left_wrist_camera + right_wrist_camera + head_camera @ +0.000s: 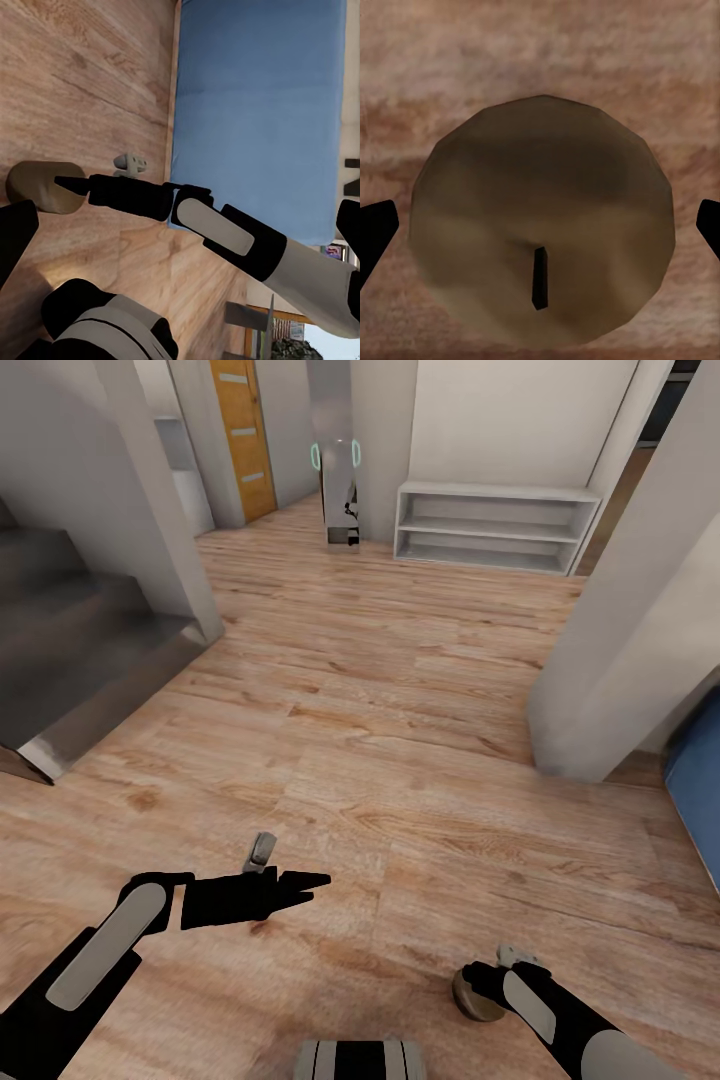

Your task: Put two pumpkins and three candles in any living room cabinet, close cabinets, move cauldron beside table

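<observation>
Closest of all is the grey-and-black top of the robot's trunk (360, 1060), low between the two arms. Just beyond it on the right, the right tool (487, 992) points down at the wooden floor (380, 690) and is open over a candle (476, 998), a stubby dull-brown cylinder. Looking straight down that tool's own camera, the candle's round top (540, 217) with its short dark wick sits squarely between the two black fingertips (375, 232), one at each side. From the other arm's camera the same candle (41, 184) shows side-on, with a black finger (75, 184) lying along it and the right tool (64, 186) reaching it from a white-and-black forearm.

On the other side the left tool (305, 882) is stretched out level above the boards, pointing across toward the right arm. Its fingers stand wide apart at the two edges of its own camera picture, one dark tip (15, 232) at each side, and nothing is between them.

Farther off, grey stairs (70, 640) climb away on the left behind a pale wall corner. A white open shelf unit (495, 525) with empty shelves stands against the far wall, and an orange door (243, 435) shows to the left of it. A thick white pillar (640, 650) rises on the right, and beside its foot lies a blue slab (700, 780) of something soft-looking, which I cannot identify; the same blue (255, 112) spreads wide behind the right forearm
</observation>
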You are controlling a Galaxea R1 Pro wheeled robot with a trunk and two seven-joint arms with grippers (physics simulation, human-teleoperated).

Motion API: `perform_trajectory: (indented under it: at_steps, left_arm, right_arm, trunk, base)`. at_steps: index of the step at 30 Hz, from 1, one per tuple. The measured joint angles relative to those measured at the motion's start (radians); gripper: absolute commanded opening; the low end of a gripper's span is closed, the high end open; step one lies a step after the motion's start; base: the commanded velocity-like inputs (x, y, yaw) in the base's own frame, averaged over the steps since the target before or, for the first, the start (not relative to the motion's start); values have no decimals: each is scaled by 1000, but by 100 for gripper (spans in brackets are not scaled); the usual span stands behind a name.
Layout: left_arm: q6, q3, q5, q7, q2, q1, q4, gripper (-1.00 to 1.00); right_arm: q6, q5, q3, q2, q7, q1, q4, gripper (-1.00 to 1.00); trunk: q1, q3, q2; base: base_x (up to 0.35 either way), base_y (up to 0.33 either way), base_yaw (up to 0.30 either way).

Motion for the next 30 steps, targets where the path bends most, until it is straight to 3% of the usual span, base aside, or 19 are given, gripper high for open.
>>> perform_trajectory:
  at_steps: [19, 23, 30]
  left_arm:
    - [0, 0, -1, 0, -1, 0, 2, 100]
    - [0, 0, -2, 0, -1, 0, 2, 100]
    - [0, 0, -2, 0, -2, 0, 2, 100]
  right_arm:
    - [-1, -1, 0, 0, 28, 0, 3, 100]
    - [-3, 2, -2, 2, 30, -1, 42, 100]
    - [-4, 5, -3, 4, 30, -1, 58, 100]
  trunk:
    - [0, 0, 0]
    - [2, -15, -1]
    - [2, -15, -1]
  base:
    - [0, 0, 0]
    - [0, 0, 0]
    - [0, 0, 0]
